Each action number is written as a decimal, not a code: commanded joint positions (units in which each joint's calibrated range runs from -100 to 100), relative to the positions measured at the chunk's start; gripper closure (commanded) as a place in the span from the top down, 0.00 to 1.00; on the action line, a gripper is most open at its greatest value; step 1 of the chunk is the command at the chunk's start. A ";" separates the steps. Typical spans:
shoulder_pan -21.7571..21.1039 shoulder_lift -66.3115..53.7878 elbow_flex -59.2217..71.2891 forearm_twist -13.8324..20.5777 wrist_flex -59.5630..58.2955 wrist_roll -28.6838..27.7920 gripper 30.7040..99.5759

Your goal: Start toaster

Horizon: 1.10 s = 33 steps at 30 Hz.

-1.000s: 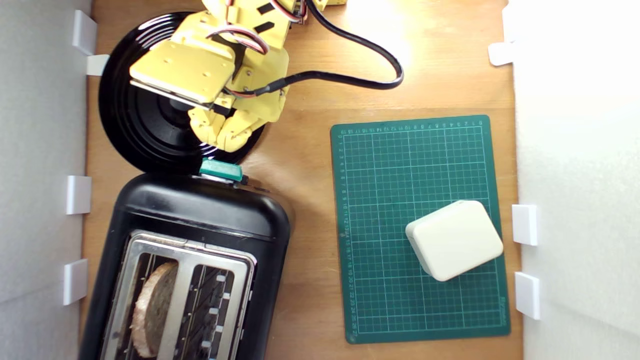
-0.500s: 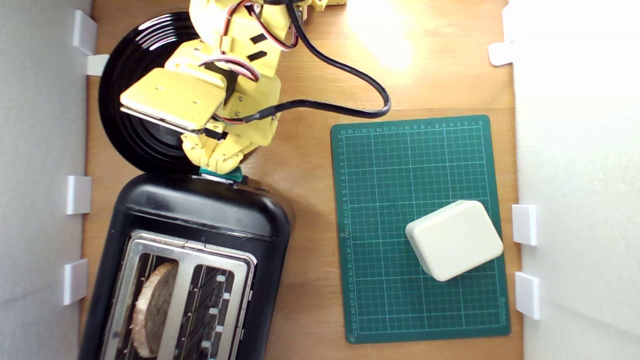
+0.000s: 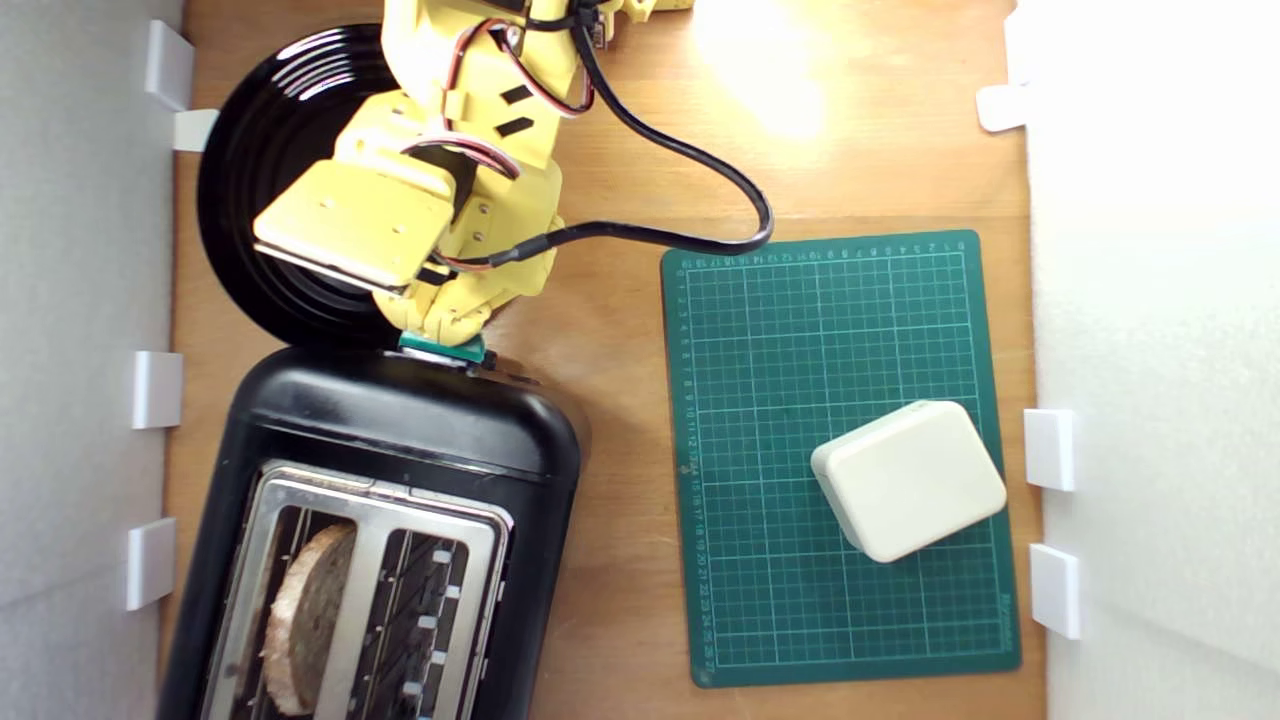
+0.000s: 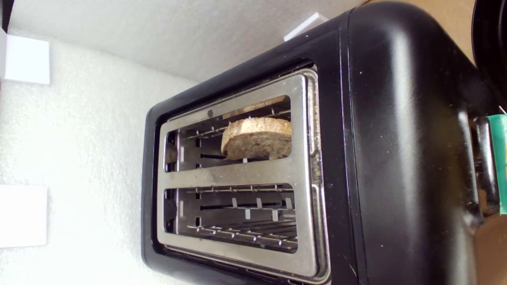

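Over the last 1 s the gripper (image 3: 447, 325) has moved from above the black plate (image 3: 240, 200) down toward the toaster (image 3: 400, 430), and its tip now sits right over the teal lever (image 3: 445, 350). In the last 0.5 s it barely shifts, so the approach looks finished.

Toaster stands at the lower part of the exterior view's left, next to the white wall, with the lever on the end facing the plate. 1 slice of bread (image 4: 257, 136) sits in 1 of the 2 slots and rides high in the wrist view, so my read is the lever isn't pressed yet.

Can't tell if the fingers are apart or together: the wrist housing hides them from above, and the wrist view shows only the lever's edge (image 4: 499, 162). Contact with the lever also unclear.

Next step is likely a straight push down along the lever's track. Risk: tip sliding off the small tab.

Green cutting mat (image 3: 760, 600) and white box (image 3: 908, 478) are well apart, not in play.
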 commanded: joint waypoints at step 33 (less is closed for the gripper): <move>-0.86 3.22 22.46 -0.07 -17.08 -1.85 0.01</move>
